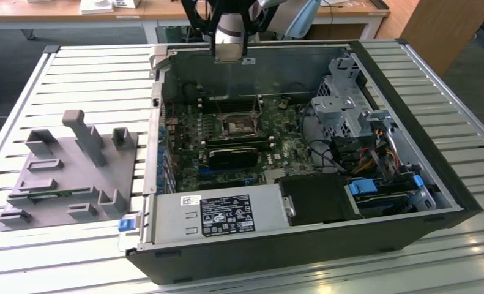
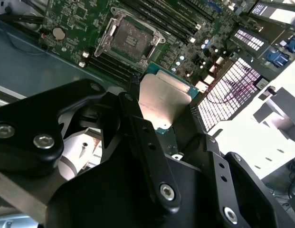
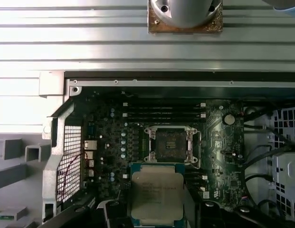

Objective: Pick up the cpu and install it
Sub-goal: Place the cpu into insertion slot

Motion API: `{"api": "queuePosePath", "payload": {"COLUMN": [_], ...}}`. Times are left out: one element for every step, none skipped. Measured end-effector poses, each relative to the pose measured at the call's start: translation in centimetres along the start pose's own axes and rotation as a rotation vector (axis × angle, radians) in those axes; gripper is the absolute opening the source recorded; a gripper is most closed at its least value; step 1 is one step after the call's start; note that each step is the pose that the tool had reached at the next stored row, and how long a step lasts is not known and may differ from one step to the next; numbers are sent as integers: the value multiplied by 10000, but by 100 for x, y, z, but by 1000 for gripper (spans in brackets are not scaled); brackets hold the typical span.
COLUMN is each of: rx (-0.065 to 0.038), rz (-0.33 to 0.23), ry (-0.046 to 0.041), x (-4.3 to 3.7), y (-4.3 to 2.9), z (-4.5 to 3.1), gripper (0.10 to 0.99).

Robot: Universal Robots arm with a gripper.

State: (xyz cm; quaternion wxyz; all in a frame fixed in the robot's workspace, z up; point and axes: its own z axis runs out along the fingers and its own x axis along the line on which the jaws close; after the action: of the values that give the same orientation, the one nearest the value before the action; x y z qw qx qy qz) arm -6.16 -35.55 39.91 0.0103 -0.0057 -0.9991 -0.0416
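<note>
Far to the exterior view's left of the socket (image 1: 240, 124), outside the computer case (image 1: 307, 251), the grey holder block (image 1: 66, 174) stands on the slatted table (image 1: 87, 79) with its posts upright. The socket itself sits on the green board (image 1: 287, 153) inside the open case, and its metal frame goes around a dark square middle. Behind the socket, past the far wall of the case, stands the silver round base (image 1: 227, 37) of my arm. To the exterior view's right of the socket are the metal drive cage (image 1: 348, 101) and some coloured cables (image 1: 372, 153).

My gripper (image 2: 165, 107) holds the cpu (image 3: 157, 194). The black fingers (image 2: 137, 123) press on its two opposite edges, so the jaws are wide apart and clamped on the chip. In both wrist views the cpu hangs in the air over the board, near the socket but apart from it. It is not yet in the socket. Its shiny metal top faces my wrist cameras.
</note>
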Motion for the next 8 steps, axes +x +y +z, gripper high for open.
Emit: {"api": "queuePosePath", "payload": {"rx": [0, 2, 7, 8, 9, 9, 8, 9], "rz": [1, 2, 2, 3, 41, 76, 106, 149], "ry": [-1, -2, -1, -1, -3, -6, -10, -13], "x": [-2, -3, -4, -4, -4, -4, -5, -5], "y": [0, 0, 0, 0, 0, 0, 1, 1], "z": [0, 1, 1, 0, 1, 1, 3, 3], "gripper": [529, 529, 529, 529, 529, 529, 529, 529]}}
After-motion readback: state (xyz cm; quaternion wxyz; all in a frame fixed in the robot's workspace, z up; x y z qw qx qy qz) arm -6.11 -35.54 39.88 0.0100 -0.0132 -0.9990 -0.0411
